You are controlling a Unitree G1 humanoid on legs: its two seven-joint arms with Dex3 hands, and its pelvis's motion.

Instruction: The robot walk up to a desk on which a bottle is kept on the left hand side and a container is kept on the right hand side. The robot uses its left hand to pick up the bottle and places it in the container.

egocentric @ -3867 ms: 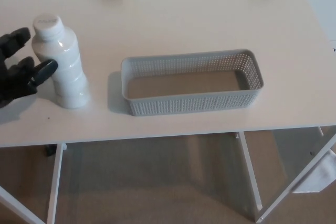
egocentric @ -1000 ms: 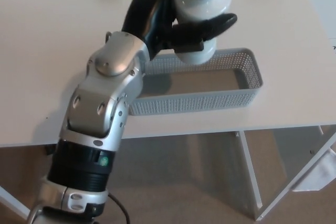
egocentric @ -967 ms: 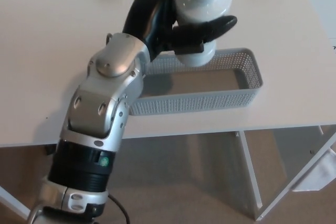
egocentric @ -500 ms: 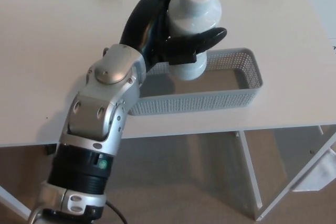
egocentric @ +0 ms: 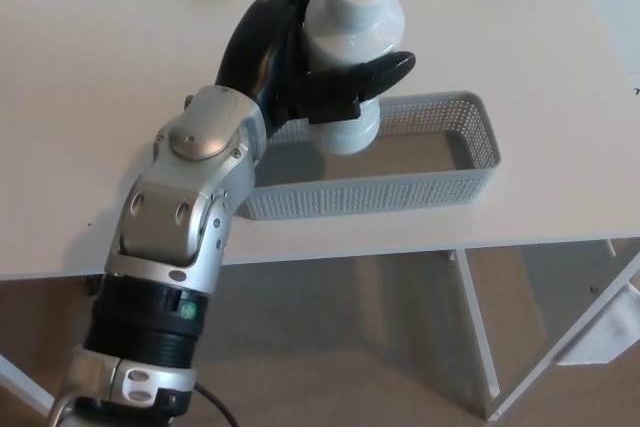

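Carpeted floor (egocentric: 340, 337) shows beneath the near edge of the pale desk (egocentric: 90, 97). Up from the lower left rises the silver forearm (egocentric: 185, 217) of the left arm, crossing the desk toward the grey perforated container (egocentric: 440, 182). The left hand (egocentric: 295, 67) is wrapped around the white bottle (egocentric: 345, 42), thumb (egocentric: 365, 75) pressed across its front and fingers behind it. Held upright, cap on top, the bottle hangs over the container's left half, its base at about rim height; whether it touches the container's bottom cannot be told. Beyond stands the desk's far edge.
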